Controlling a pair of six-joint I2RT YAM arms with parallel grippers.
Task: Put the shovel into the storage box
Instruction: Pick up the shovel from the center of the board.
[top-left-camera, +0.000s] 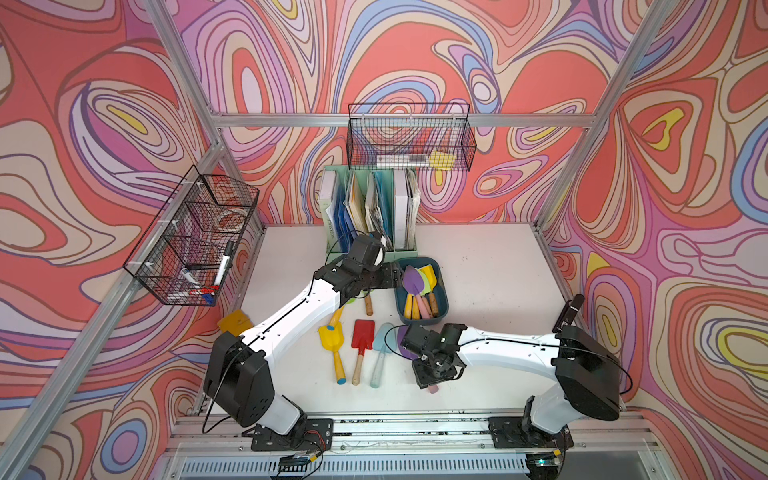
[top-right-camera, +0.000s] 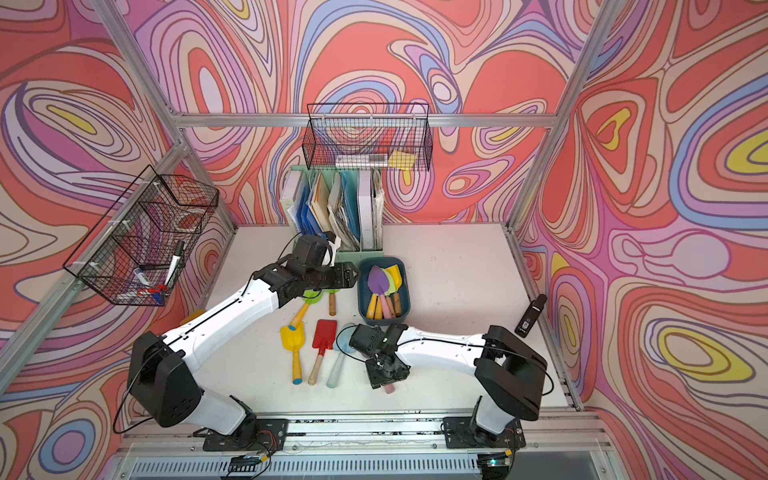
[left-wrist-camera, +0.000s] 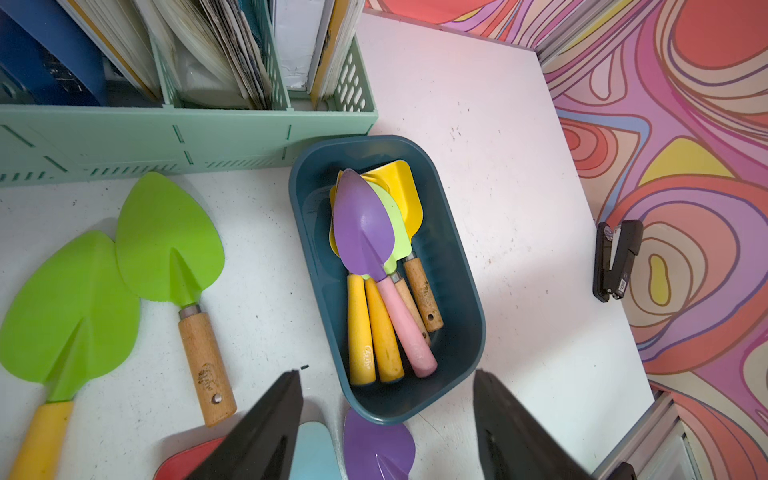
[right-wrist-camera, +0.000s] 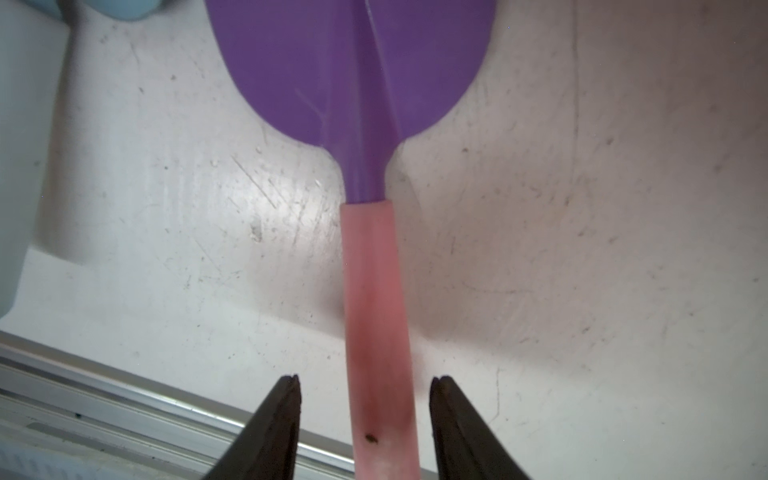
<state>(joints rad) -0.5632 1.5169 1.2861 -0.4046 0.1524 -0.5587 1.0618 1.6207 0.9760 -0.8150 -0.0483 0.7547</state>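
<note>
The storage box (top-left-camera: 441, 309), a dark teal tub, sits mid-table holding several shovels, a purple one with a pink handle (left-wrist-camera: 363, 220) on top. My left gripper (left-wrist-camera: 386, 372) is open and hovers high by the tub's left edge, nothing between its fingers. A second purple shovel (right-wrist-camera: 370, 266) lies flat on the table in front of the tub. My right gripper (right-wrist-camera: 363, 378) is open, straddling its pink handle with a gap on each side. In a top view the right gripper (top-left-camera: 432, 376) covers most of that handle.
Yellow (top-left-camera: 332, 340), red (top-left-camera: 362, 338) and light blue (top-left-camera: 381, 345) shovels lie side by side left of the right gripper. Two green shovels (left-wrist-camera: 170, 245) lie under the left arm. A mint file holder (top-left-camera: 370, 208) stands behind the tub. A black stapler (top-left-camera: 567, 313) sits at the right edge.
</note>
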